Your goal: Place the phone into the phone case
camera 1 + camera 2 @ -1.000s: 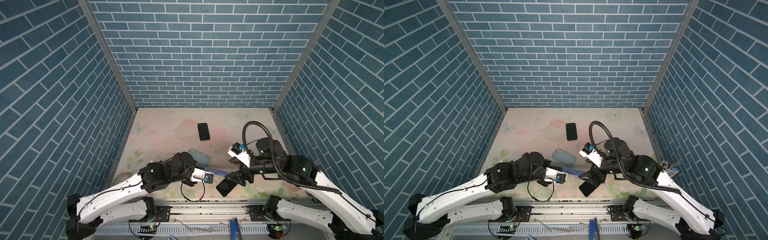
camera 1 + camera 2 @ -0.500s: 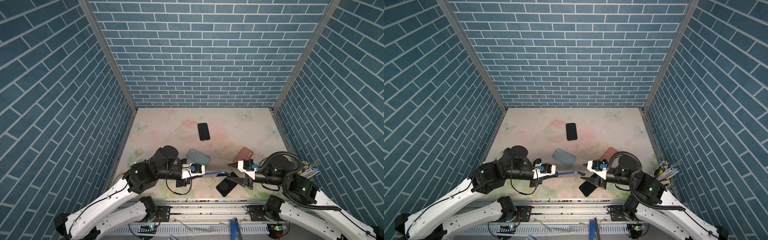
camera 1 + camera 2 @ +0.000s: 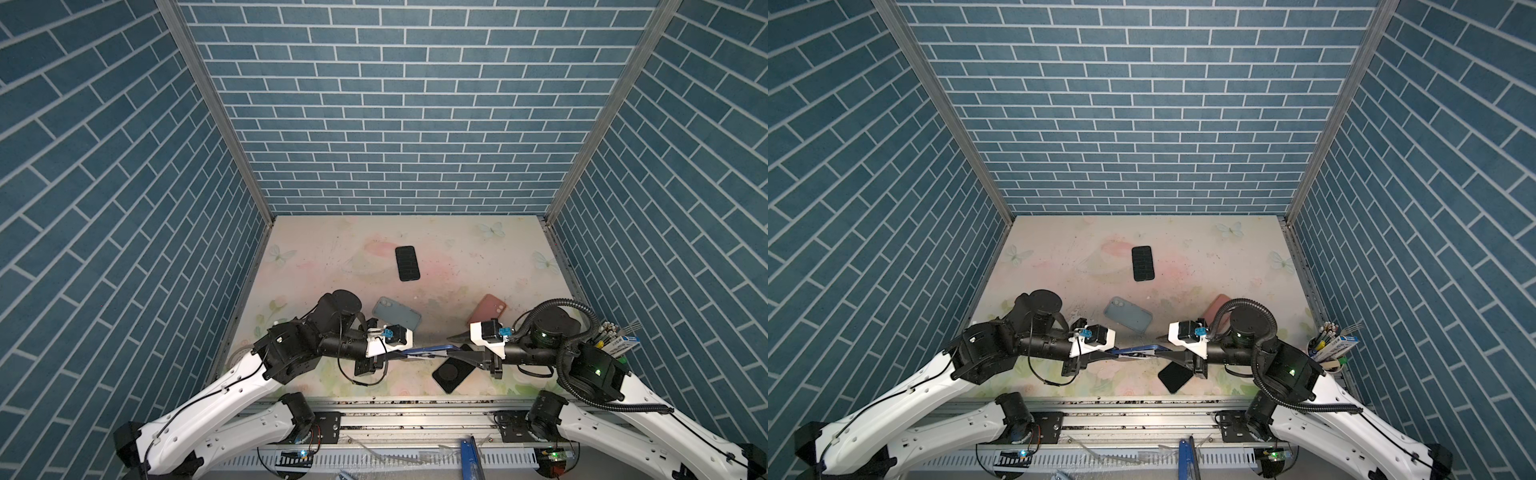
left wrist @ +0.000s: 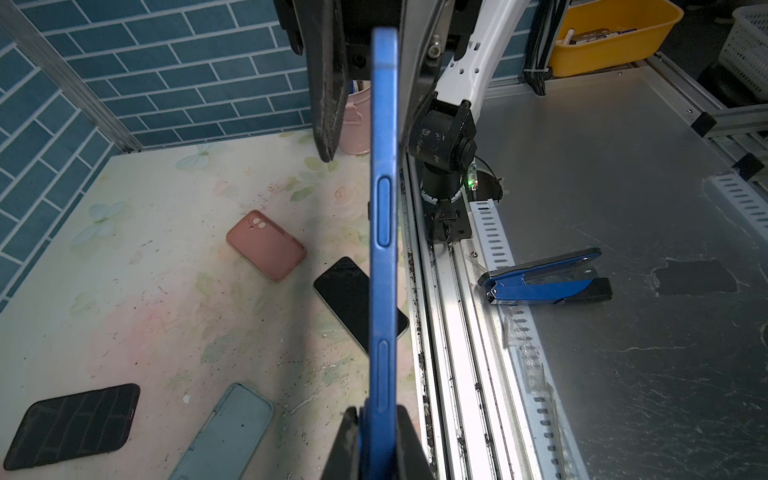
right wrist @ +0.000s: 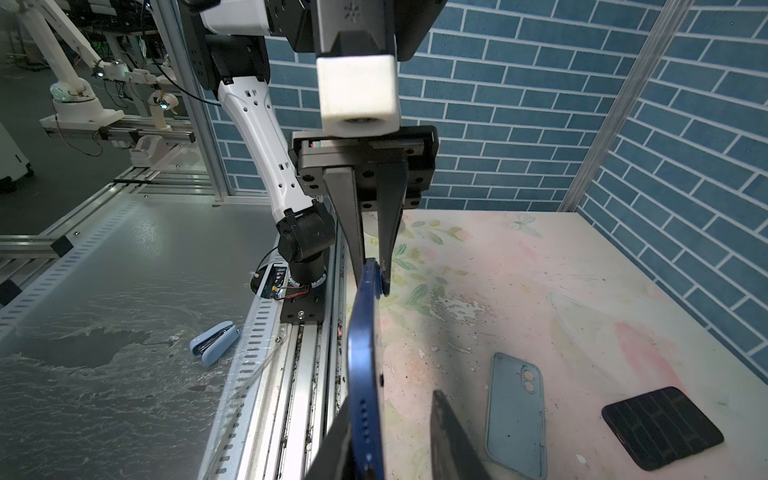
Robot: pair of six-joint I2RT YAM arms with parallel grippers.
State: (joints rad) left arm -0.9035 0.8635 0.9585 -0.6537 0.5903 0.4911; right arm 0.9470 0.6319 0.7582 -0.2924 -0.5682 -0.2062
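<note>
The blue-grey case (image 3: 396, 314) lay empty on the bench (image 3: 457, 257); the blue phone (image 3: 428, 351) hung edge-up above its front, clamped by the left fingers (image 4: 409, 444). The right fingers (image 5: 453, 440), wider a second before, straddled its far end, one still clear.

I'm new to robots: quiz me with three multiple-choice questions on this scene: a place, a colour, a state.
1. Where is the salmon-pink soft phone case? A: right side of the floral table. B: against the back wall. C: off the table.
2. The slim phone held in the air is: A: black. B: pink. C: blue.
3. The left gripper is: A: open, empty. B: shut on that phone. C: lying on the table.
Answers: 1 A, both top views show it there; 2 C, its edge looks blue; 3 B, it pinches the phone's end.
</note>
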